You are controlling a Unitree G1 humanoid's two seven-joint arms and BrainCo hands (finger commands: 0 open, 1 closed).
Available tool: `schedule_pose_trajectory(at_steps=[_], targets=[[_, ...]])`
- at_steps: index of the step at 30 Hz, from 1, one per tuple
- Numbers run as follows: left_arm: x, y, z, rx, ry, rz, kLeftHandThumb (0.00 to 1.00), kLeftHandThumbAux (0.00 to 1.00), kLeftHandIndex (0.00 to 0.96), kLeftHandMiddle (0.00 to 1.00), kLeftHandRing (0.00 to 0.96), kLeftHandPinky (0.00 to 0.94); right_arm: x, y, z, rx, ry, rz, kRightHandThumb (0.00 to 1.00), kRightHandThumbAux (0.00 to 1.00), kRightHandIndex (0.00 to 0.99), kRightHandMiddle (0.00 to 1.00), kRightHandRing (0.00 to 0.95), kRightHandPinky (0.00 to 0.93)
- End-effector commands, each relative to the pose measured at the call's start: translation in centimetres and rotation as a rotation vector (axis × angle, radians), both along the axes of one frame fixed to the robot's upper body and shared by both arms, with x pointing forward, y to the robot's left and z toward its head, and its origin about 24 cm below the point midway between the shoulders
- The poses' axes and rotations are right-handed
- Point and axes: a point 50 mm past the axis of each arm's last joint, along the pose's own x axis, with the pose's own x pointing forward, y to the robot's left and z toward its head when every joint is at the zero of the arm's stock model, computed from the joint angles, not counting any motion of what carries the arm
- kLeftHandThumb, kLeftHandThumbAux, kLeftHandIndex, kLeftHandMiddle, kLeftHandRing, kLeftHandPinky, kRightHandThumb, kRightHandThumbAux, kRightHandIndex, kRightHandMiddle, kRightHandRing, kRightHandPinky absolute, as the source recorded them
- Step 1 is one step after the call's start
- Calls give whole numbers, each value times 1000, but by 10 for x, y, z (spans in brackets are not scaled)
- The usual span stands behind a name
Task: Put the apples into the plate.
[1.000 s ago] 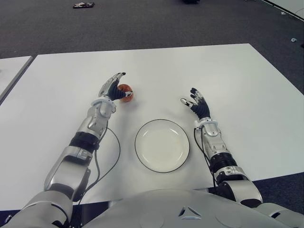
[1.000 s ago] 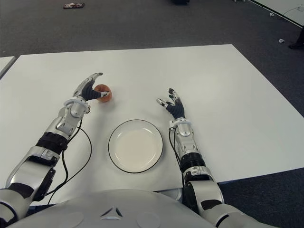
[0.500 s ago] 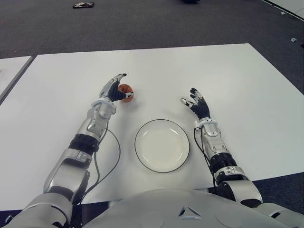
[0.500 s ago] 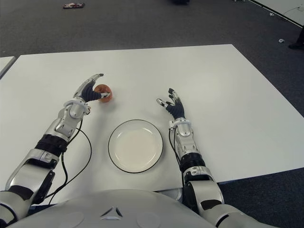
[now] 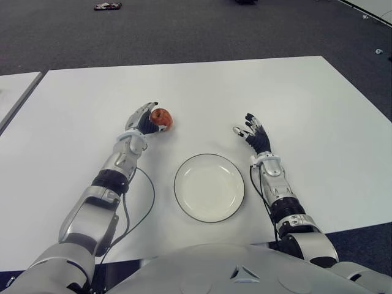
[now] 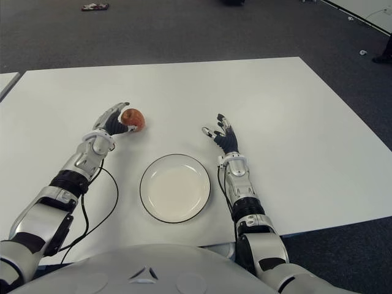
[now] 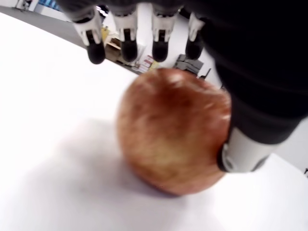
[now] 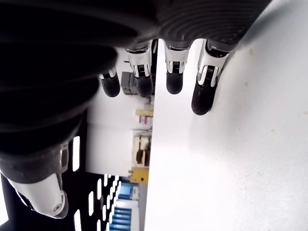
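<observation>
1. White and empty, the plate (image 5: pixel 209 187) sits nearest you on the table (image 5: pixel 306 98), between the two arms; no apple is in it yet.
2. Your right hand (image 5: pixel 254 136) shows just beyond the plate's right side, fingers spread, holding nothing.
3. Farther off, your left hand (image 5: pixel 144 120) cups the apple (image 5: pixel 161 118) from its left; the fingers (image 7: pixel 127 36) reach past its far-left side uncurled while the thumb touches its flank. The apple sits on the table.
4. Risk: lift before the fingers wrap, and the round fruit will likely roll away.
5. Risk: a hurried closure may push it farther from the plate.
</observation>
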Motion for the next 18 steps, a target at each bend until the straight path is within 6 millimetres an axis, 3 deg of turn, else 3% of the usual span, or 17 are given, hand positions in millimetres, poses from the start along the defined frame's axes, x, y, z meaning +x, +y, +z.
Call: schedule_pose_trajectory(at_steps=[1, 18], targets=[[2, -3, -6, 27, 9, -3, 212, 125, 0, 0, 0, 0, -8, 3, -13, -3, 66, 9, 183, 674, 0, 30, 32, 44], [2, -3, -25, 147, 41, 14, 209, 115, 0, 0, 0, 0, -10, 3, -13, -7, 69, 2, 178, 663, 0, 19, 18, 31]])
